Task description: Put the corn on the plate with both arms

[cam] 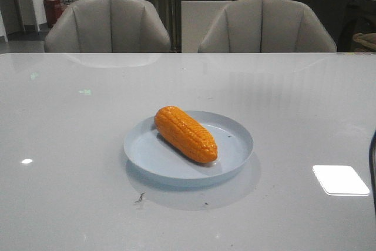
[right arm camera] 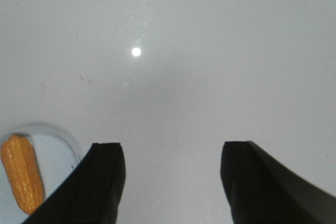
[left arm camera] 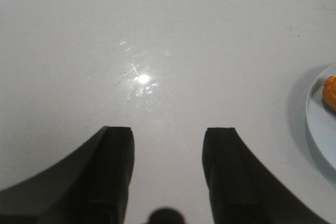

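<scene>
The orange corn [cam: 185, 134] lies on the pale blue plate [cam: 235, 160] in the middle of the table, slanting from back left to front right. In the left wrist view the plate's rim [left arm camera: 315, 129] and a bit of the corn [left arm camera: 331, 92] show at the edge. In the right wrist view the corn [right arm camera: 22, 179] lies on the plate [right arm camera: 60, 153]. My left gripper [left arm camera: 168, 132] is open and empty over bare table. My right gripper [right arm camera: 172, 148] is open and empty beside the plate. In the front view only a dark sliver of the right arm [cam: 372, 163] shows.
Two grey chairs [cam: 108, 24] [cam: 267, 26] stand behind the white table's far edge. A bright window reflection [cam: 341, 179] lies on the table at front right. Small dark specks [cam: 140, 197] mark the table in front of the plate.
</scene>
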{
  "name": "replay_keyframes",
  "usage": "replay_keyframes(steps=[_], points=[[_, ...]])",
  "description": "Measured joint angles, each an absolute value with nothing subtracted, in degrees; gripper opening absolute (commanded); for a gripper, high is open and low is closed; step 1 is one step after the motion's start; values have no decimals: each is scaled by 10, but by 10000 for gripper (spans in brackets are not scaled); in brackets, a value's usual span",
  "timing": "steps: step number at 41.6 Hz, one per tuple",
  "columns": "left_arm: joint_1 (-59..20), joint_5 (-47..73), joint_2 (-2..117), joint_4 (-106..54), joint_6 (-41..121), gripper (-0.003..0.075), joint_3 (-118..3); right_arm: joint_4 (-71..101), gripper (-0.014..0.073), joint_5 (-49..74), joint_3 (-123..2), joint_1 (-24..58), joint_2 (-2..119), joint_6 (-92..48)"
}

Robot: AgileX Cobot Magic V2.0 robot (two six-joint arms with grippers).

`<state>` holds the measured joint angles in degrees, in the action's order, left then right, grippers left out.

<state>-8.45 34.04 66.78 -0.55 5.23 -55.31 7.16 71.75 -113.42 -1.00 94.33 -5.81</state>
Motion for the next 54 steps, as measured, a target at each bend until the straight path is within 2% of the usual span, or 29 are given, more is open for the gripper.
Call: replay_keyframes(steps=[5, 15, 22, 28, 43, 47, 54], points=[[-85, 340, 668, 0, 52, 367, -553, 72, 510, 691, -1002, -27, 877, -64], [-85, 340, 668, 0, 52, 367, -553, 42, 510, 536, -688, -34, 700, -65], [-85, 340, 668, 0, 52, 367, -553, 35, 510, 478, -535, -34, 612, -65], [-85, 340, 668, 0, 52, 367, -553, 35, 510, 470, -493, -34, 576, -57], [-85, 340, 668, 0, 52, 363, -553, 35, 510, 480, -489, -34, 570, -54], [-85, 340, 668, 0, 52, 328, -553, 35, 510, 480, -489, -34, 570, -54], [-85, 340, 668, 0, 52, 202, -553, 35, 510, 480, -489, -34, 570, -52]])
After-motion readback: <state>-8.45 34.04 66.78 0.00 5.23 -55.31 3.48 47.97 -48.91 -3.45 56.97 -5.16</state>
